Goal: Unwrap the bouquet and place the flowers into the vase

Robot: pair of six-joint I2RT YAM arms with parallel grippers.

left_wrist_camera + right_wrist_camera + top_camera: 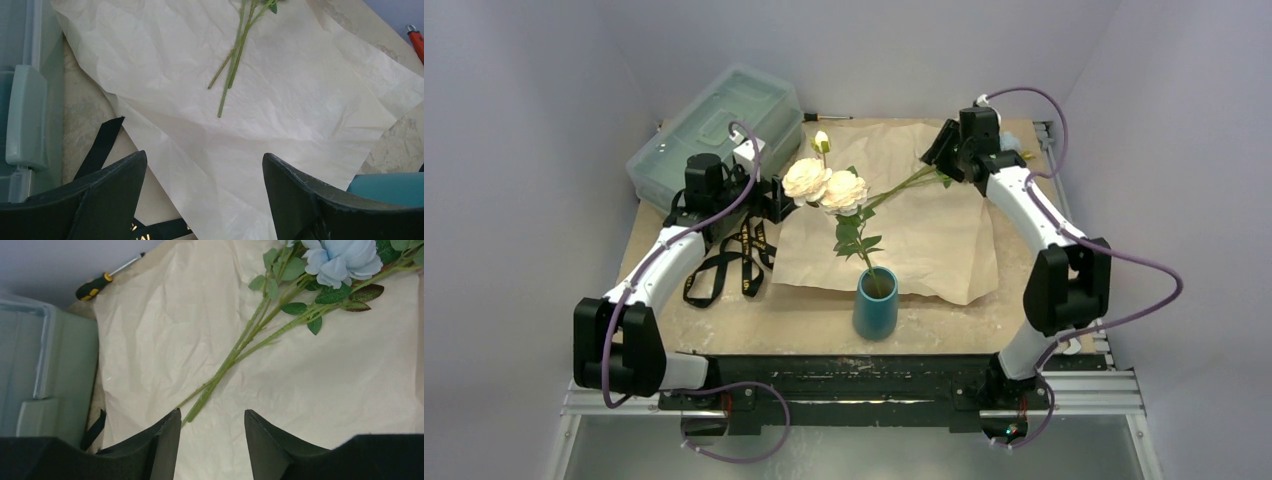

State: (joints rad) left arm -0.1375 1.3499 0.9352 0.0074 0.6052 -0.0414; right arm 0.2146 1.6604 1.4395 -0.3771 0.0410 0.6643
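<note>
My left arm (664,262) and right arm (1024,200) wear smooth white shells between chunky black joints. A thin purple cable (1034,89) loops along each. My jaws are matte black, wedge-shaped and rough-textured.

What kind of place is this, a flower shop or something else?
Probably a robotics test booth, not a shop: plain grey walls box in a small table, the left arm and the right arm are bolted to a metal rail, and purple cables loop off them.
</note>
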